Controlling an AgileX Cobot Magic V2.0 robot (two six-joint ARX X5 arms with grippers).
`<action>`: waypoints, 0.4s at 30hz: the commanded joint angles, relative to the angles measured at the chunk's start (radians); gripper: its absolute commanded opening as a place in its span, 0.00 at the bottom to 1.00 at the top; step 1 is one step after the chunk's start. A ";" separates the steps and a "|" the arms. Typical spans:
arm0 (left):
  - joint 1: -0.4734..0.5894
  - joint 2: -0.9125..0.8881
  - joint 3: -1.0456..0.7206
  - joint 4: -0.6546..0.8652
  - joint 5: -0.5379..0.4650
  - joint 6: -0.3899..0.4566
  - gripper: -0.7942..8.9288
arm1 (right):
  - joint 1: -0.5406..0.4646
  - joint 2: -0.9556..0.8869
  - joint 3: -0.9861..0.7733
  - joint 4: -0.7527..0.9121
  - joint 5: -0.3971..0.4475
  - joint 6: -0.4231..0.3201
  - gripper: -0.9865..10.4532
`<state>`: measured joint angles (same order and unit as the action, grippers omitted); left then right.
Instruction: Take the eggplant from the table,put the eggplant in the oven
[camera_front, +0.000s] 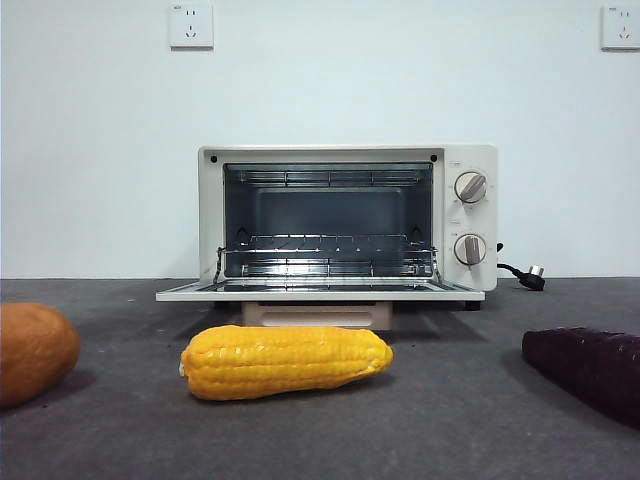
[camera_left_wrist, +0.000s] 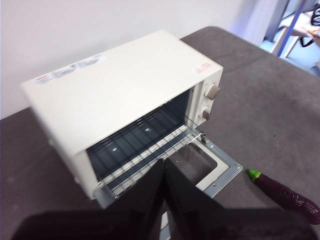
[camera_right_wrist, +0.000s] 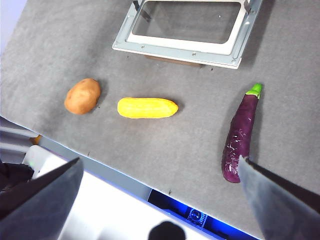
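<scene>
On the dark grey speckled surface (camera_right_wrist: 165, 145) lie a rounded orange-brown vegetable (camera_right_wrist: 82, 95), a yellow corn cob (camera_right_wrist: 147, 107) and the dark purple eggplant (camera_right_wrist: 241, 132) before the open cream-white oven (camera_front: 345, 220); my left tool (camera_left_wrist: 164, 200) is closed and empty, my right tool (camera_right_wrist: 160, 195) gapes wide above, holding nothing.

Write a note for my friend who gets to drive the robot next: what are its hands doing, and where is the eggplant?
Left hand: shut, holding nothing, up above the oven.
Right hand: wide open, empty, high over the table's near edge.
Eggplant: lying on the table, off to one side in front of the oven, apart from the corn and the orange-brown vegetable. The right hand is the one closer to it.
Oven: door already folded down flat, wire rack bare.
Done: nothing yet beyond the open door.
Left: pick up the eggplant and put it on the rack.
</scene>
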<state>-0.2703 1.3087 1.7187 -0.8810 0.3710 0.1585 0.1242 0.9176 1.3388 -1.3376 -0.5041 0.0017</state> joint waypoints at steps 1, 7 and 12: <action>0.032 -0.073 -0.014 0.007 0.027 0.023 0.08 | 0.001 0.006 0.001 0.006 0.007 -0.014 0.61; 0.098 -0.227 -0.072 -0.005 0.040 -0.006 0.08 | 0.001 0.017 0.001 0.005 0.009 -0.014 0.61; 0.119 -0.369 -0.207 -0.015 0.045 -0.007 0.08 | 0.001 0.025 0.001 0.005 0.011 -0.014 0.61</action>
<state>-0.1566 0.9508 1.5410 -0.8955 0.4091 0.1566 0.1242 0.9417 1.3388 -1.3380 -0.4957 -0.0006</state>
